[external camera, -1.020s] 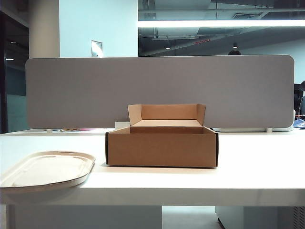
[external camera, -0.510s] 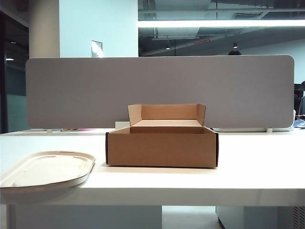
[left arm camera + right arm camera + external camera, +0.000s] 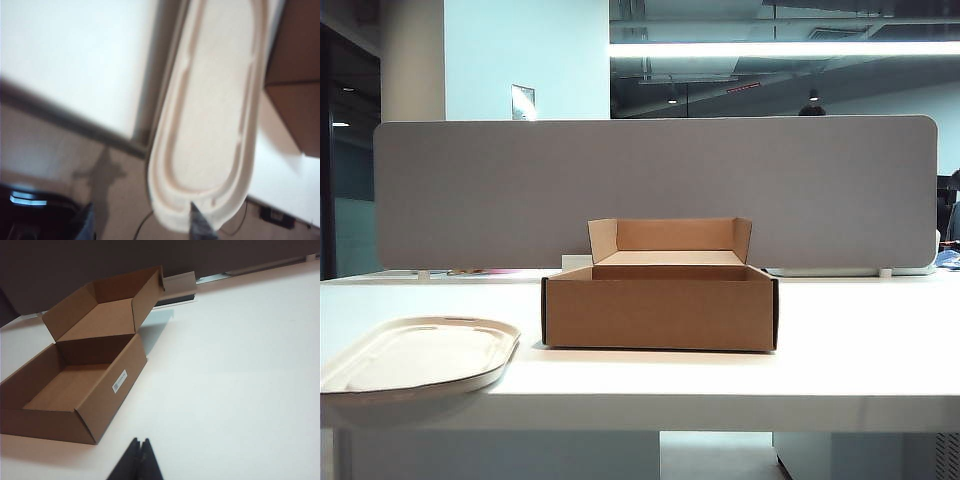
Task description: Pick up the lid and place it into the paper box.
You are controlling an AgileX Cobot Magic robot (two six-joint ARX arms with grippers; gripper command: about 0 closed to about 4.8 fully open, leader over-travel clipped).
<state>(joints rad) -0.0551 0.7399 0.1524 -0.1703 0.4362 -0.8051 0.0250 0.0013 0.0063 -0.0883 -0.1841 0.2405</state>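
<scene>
On the left, my left gripper (image 3: 142, 225) hangs just off the near end of the lid (image 3: 210, 115), jaws partly open with nothing between them; one dark fingertip (image 3: 200, 224) sits right at the lid's rounded end and the other shows at the frame's edge, well apart from it. The wrist picture is blurred, so I cannot say whether that tip touches the rim or only overlaps it in view. The lid (image 3: 415, 358) lies flat near the front left corner of the table (image 3: 860, 350), its near end jutting past the edge over the floor.

I judge it light, thin moulded pulp, fairly stiff across the rim but likely to flex or crease if squeezed hard on the flat. It looks matte, so not slippery. The overhanging rim seems the place to take hold, one finger above and one below.

To the right of the lid, close but apart, stands the paper box (image 3: 660, 310), open, empty inside, back flap upright.

Further right, my right gripper (image 3: 136, 462) hangs above bare table beside the box (image 3: 75, 390), fingers pressed together, holding nothing.

The tabletop is white, smooth and uncluttered. A grey partition (image 3: 655, 190) stands behind it, with a dim office and a strip light (image 3: 785, 48) beyond.
</scene>
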